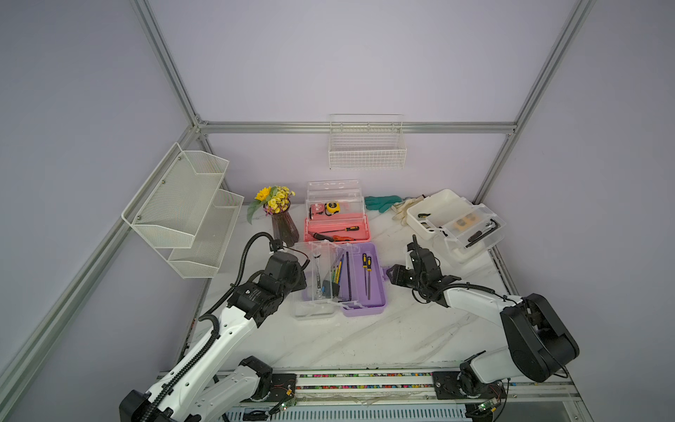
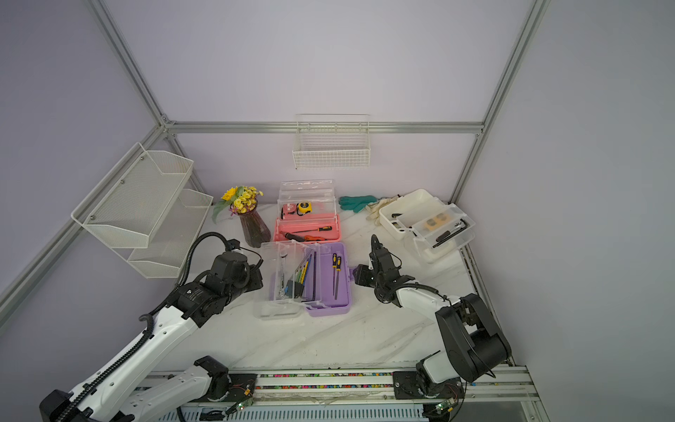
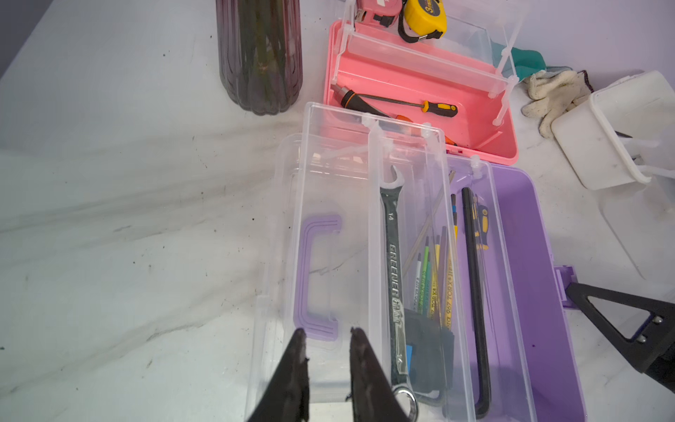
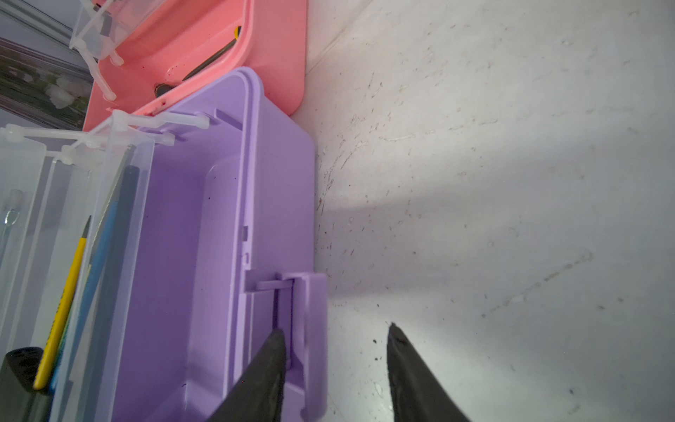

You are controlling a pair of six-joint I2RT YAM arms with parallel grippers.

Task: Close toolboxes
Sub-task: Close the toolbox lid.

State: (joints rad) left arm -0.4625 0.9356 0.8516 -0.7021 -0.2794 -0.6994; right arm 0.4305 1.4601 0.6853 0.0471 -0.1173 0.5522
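Left gripper (image 3: 327,332) parted, empty, over lid (image 3: 328,182) of purple toolbox (image 3: 529,255), 9 o'clock; right gripper (image 4: 335,330) open astride latch (image 4: 310,310), 3 o'clock. Risk: ungripped lid may flop, wrench (image 3: 396,274) could jam closure.

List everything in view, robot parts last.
pink toolbox: one, pink, open, back centre
purple toolbox: one, purple, open, table centre
white toolbox: one, white, open, back right
tools: several, mixed, inside toolboxes
flower vase: one, dark, beside pink toolbox
gloves: two, green and cream, table back
wire basket: one, white, back wall
mesh shelf: one, white, left wall
table: one, white marble
left claw: one, black, open, over purple lid
right claw: one, black, open, straddling purple latch
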